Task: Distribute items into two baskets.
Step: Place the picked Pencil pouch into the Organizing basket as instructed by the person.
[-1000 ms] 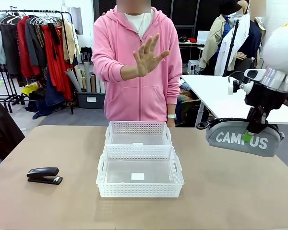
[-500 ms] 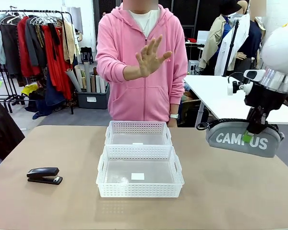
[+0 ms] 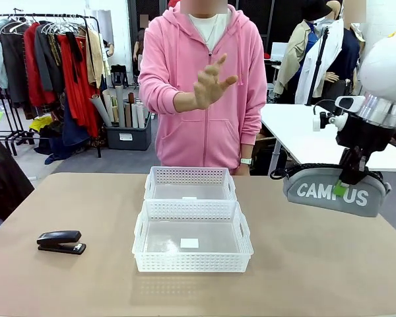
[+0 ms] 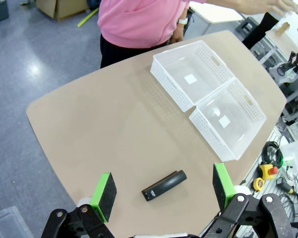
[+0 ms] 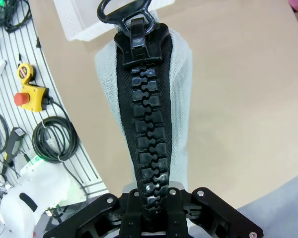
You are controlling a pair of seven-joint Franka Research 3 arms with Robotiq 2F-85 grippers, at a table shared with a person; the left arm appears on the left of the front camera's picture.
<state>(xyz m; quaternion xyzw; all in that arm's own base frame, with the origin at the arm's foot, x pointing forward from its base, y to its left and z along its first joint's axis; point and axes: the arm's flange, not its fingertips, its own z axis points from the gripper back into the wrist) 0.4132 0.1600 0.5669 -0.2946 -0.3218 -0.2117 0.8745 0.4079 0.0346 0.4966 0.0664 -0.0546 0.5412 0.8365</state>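
Right gripper (image 3: 346, 188) pinching the grey CAMPUS pouch (image 3: 317, 192) along its black zipper edge, pouch hanging at mid-right of the front frame. Left gripper (image 4: 163, 191) fingers spread wide with nothing between them; black stapler (image 3: 61, 242) lies on the table at lower left. Smaller basket (image 3: 190, 176) sits directly above and against the larger basket (image 3: 191, 263) at centre frame, person's open hand (image 3: 210, 82) raised at upper centre

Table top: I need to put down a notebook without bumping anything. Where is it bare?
Bare: the stretch between the stapler and the near basket, and the strip along the robot's edge. Right of the baskets is bare too, but the pouch hangs over it in the right gripper. Crowded: the middle, near basket against far basket.
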